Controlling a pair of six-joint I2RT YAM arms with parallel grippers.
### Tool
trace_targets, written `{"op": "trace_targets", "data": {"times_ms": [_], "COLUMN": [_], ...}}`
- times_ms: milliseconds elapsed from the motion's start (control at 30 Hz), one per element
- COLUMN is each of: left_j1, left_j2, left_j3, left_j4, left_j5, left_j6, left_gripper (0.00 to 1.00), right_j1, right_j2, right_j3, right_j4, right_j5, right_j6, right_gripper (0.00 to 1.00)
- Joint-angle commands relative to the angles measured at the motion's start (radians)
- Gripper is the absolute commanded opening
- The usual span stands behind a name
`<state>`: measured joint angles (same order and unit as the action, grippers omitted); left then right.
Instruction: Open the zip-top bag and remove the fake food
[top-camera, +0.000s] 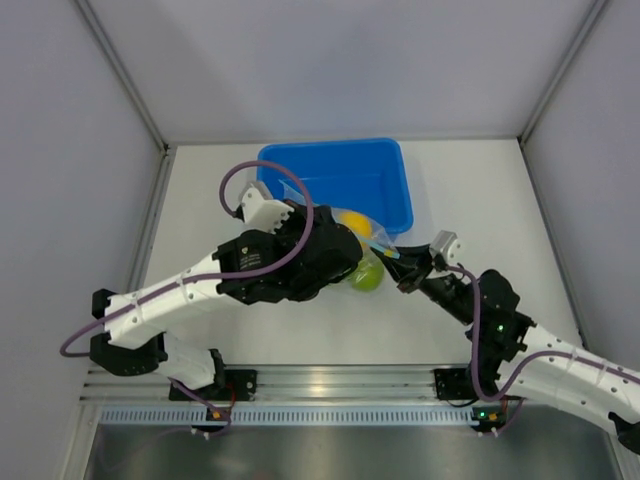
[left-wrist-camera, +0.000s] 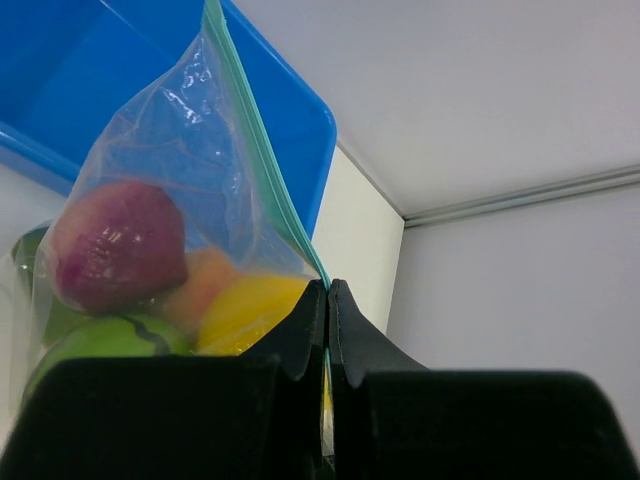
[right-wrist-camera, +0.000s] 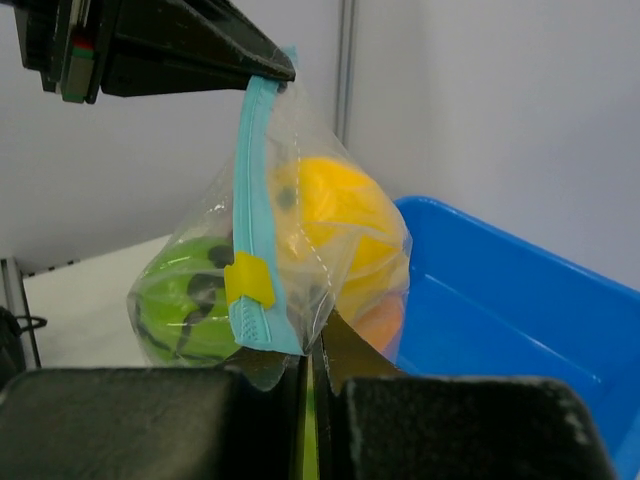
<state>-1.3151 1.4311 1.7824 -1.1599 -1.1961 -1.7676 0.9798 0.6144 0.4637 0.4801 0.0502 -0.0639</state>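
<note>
R pincer is pressed tight shut. It pinches the low edge of the zip-top bag, right by the bottom end of the teal zip strip. A small yellow slider sits on the strip just above that pinch.

L pincer is pressed tight shut too, w/ the strip caught btwn its jaws. In the R wrist view its black fingers clamp the strip partway along. So the bag hangs btwn both pincers.

The fake food is inside the bag: a purple-pink fruit, a peach-orange one, a yellow one & a green one w/ dark stripes, all bunched up & touching.

From the top, the bag is just beside the near right corner of the blue tub, above the white table.
</note>
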Motion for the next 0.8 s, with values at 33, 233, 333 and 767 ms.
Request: {"op": "trace_targets", "data": {"times_ms": [33,233,333,767], "left_j1": [0.002,0.002,0.004,0.002], "left_j2": [-0.038,-0.13,-0.193,-0.17], "left_j3": [0.015,-0.145,-0.253,-0.362], "left_j4": [0.011,0.012,0.014,0.061], "left_j5": [-0.065,-0.085,-0.068,-0.177], "left_j6": [0.12,0.103,0.048,0.466], "left_gripper": [0.0,0.09,0.37,0.98], "right_j1": [0.014,0.014,0.014,0.014], "right_j2": [-0.022,-0.065,-0.097,-0.006], "right_j3": [0.118,0.141,0.125,0.22], "right_j4": [-0.188,-0.382,-0.414,-0.722], "right_j5": [-0.042,-0.107,-0.116,0.049], "right_j6": [-0.033,-0.019,0.004,0.056], "right_gripper": [0.0,0.0,0.0,0.0]}}
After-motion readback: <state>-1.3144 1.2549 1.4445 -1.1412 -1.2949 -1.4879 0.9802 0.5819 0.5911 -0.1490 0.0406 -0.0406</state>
